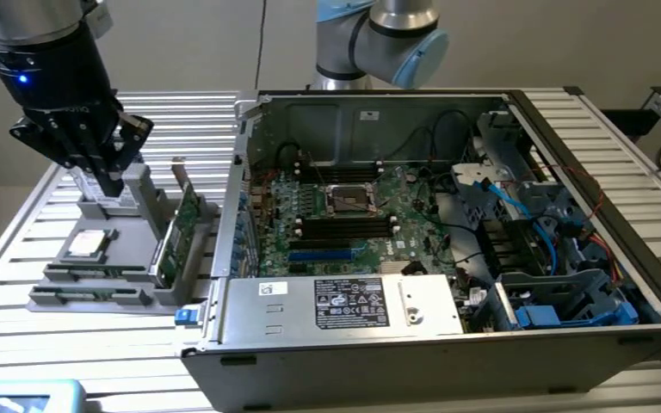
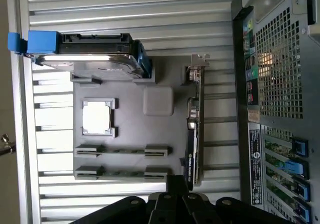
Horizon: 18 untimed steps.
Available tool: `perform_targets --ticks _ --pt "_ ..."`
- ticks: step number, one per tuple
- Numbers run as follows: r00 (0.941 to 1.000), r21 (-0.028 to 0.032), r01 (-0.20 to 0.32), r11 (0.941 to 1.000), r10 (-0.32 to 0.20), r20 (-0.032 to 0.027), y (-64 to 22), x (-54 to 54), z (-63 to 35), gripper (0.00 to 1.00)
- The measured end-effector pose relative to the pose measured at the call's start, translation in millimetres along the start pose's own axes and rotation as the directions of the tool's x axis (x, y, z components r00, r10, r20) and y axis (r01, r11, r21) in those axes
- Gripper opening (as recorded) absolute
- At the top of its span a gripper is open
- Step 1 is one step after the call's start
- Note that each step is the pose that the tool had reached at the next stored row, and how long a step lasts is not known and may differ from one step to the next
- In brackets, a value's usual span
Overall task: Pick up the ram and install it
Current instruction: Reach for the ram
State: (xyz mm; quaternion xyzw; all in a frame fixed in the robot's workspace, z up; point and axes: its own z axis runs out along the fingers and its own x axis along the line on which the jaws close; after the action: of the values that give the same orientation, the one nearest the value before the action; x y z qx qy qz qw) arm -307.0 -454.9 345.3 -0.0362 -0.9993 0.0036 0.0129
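Above the grey tray (image 1: 44, 301), exterior view: one tool (image 1: 108, 186), clenched, nothing seen in it; one open computer case (image 1: 423, 361). Wrist view: one drive (image 2: 85, 59), one card (image 2: 193, 134), two long holders (image 2: 90, 150), a thin strip in each, seemingly the ram (image 2: 122, 150)

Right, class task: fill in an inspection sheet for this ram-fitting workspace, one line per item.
Surface: slatted metal table, bearing a grey parts holder and an open computer case.
Job's things: ram cannot be made out for sure; thin dark strips lie in the holder's two long cradles; black memory slots on the motherboard.
Clutter: processor, hard drive and upright expansion card on the holder.
End effector: shut, hanging above the parts holder.
Cables: blue cables inside the case.
Surroundings: robot arm joint behind the case.
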Motion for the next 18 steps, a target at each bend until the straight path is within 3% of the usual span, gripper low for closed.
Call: perform_targets --ticks 6,11,18 --pt "1.0 0.0006 0.0 1.0 0.0 -0.0053 -5.5 19.3 1.3 0.11" --pt "1.0 0.0005 0.0 1.0 0.0 -0.0068 -12.1 29.9 3.0 0.11" --pt "1.0 0.0007 0.0 1.0 0.0 -0.0076 -14.4 57.0 4.4 0.11"
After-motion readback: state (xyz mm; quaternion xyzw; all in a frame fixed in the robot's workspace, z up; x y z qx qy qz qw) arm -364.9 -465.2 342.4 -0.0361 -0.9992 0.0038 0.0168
